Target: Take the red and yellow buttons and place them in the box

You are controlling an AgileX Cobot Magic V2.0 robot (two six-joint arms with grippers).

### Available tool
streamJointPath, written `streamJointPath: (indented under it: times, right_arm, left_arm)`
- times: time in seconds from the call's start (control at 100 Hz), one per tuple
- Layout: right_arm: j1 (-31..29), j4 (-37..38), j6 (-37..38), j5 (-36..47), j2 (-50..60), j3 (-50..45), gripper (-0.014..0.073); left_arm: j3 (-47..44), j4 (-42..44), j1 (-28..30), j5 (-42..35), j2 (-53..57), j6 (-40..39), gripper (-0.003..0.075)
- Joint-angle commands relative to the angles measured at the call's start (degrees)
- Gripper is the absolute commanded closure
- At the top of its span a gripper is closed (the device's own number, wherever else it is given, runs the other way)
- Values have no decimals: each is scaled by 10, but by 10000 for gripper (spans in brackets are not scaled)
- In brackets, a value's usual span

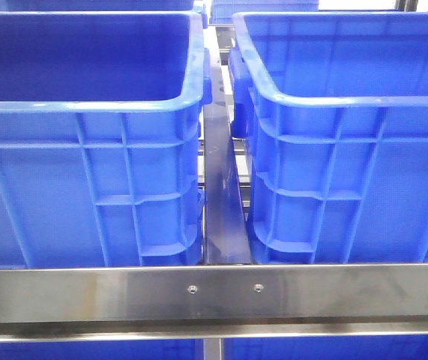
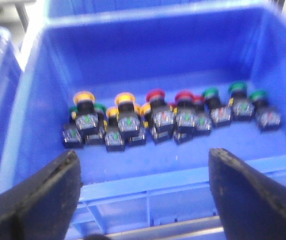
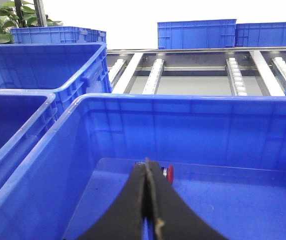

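In the left wrist view, a blue crate (image 2: 148, 181) holds a row of small push buttons on black bases. The yellow buttons (image 2: 84, 97) stand at one end, the red buttons (image 2: 156, 96) in the middle and green ones (image 2: 238, 88) at the other end. My left gripper (image 2: 143, 195) hangs open above the crate's near rim, well short of the row and holding nothing. The right wrist view looks into another blue box (image 3: 208, 125). One red button (image 3: 170, 173) lies on its floor by the far wall. My right gripper (image 3: 147, 165) is shut, its fingers pressed together in front of that button.
The front view shows two tall blue crates side by side, left (image 1: 86, 105) and right (image 1: 348, 101), behind a steel rail (image 1: 221, 292), with a narrow gap between them. Neither arm shows there. More blue crates (image 3: 195, 34) and roller tracks (image 3: 235, 75) lie beyond.
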State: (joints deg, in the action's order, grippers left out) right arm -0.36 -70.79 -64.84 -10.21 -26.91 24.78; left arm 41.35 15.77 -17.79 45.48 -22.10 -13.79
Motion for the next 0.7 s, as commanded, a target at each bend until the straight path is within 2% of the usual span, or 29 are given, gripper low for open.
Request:
streamJointPath:
  times: [0.0,0.39,0.69]
  right_arm:
    - [0,-4,-5,20,-2,15,662]
    - [0,-4,-5,20,-2,15,662]
    - [0,-4,-5,19,-2,12,662]
  left_arm:
    - [31,9,2,-47,-52,1,226]
    - [168,9,4,-43,-299,-19,226]
    - [243,-2,65,-43,-468,-19,226]
